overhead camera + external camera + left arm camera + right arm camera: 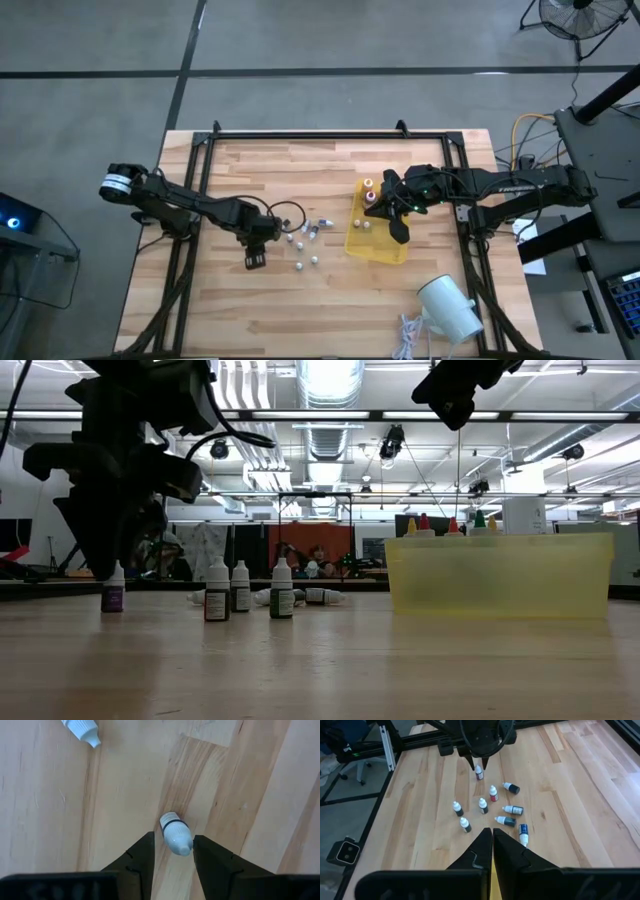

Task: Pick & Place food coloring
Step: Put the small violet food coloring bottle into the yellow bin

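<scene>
Several small food coloring bottles with white tops (pixel 492 794) stand or lie on the wooden table. One with a purple label (pixel 113 590) stands upright on its base between the fingers of my left gripper (pixel 173 840), which points down over it and is open. The bottle's white top (pixel 176 834) shows in the left wrist view, with a gap at one finger. More bottles with coloured tops (pixel 452 525) stand in the yellow bin (pixel 380 245). My right gripper (pixel 492 842) hangs shut and holding nothing above the bin.
A big white cylinder (pixel 450 305) lies at the table's near right corner. A black frame (pixel 320 135) runs along the table's far and side edges. Bare wood lies at the near left.
</scene>
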`<control>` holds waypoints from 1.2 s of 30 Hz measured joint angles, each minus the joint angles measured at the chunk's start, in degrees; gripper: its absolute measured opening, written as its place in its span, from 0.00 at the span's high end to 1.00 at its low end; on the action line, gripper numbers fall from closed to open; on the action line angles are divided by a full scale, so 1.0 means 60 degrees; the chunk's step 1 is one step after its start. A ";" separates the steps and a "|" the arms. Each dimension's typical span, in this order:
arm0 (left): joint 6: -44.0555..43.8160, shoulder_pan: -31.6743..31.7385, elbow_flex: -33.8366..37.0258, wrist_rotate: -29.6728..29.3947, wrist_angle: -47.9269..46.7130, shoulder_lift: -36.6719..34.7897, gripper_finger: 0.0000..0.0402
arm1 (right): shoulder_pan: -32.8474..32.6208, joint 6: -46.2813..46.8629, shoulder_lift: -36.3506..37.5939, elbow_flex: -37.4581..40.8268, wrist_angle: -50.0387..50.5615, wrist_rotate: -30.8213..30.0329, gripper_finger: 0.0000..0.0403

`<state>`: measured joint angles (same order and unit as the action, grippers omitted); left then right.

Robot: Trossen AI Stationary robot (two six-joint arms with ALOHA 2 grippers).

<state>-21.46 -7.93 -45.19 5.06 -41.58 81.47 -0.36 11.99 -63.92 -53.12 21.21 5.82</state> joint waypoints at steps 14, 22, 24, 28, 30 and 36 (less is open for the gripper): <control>0.0184 0.0325 -0.0004 -0.0007 0.0000 -0.0011 0.89 | 0.0000 -0.0024 0.0000 0.0000 -0.0004 0.0000 0.98; 0.0169 0.0325 -0.0065 0.0004 -0.0025 -0.0014 0.93 | 0.0000 -0.0025 0.0000 0.0000 -0.0003 0.0000 0.98; 0.0172 0.0325 -0.0201 0.0007 -0.0157 -0.0011 0.92 | 0.0000 -0.0025 0.0000 0.0001 0.0000 0.0000 0.98; 0.0373 0.0329 -0.0686 0.0019 -0.0808 -0.0011 0.92 | 0.0000 -0.0025 0.0000 0.0003 -0.0001 0.0000 0.98; 0.0492 0.0355 -0.0980 0.0023 -0.1078 -0.0011 0.92 | 0.0000 -0.0029 0.0000 0.0000 -0.0002 0.0000 0.98; 0.0711 0.0568 -0.2107 0.0022 -0.1363 -0.0011 0.92 | 0.0000 -0.0022 0.0002 0.0000 -0.0007 0.0002 0.98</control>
<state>-17.20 -4.52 -57.83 5.19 -49.76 81.41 -0.36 11.86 -63.91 -53.12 21.17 5.84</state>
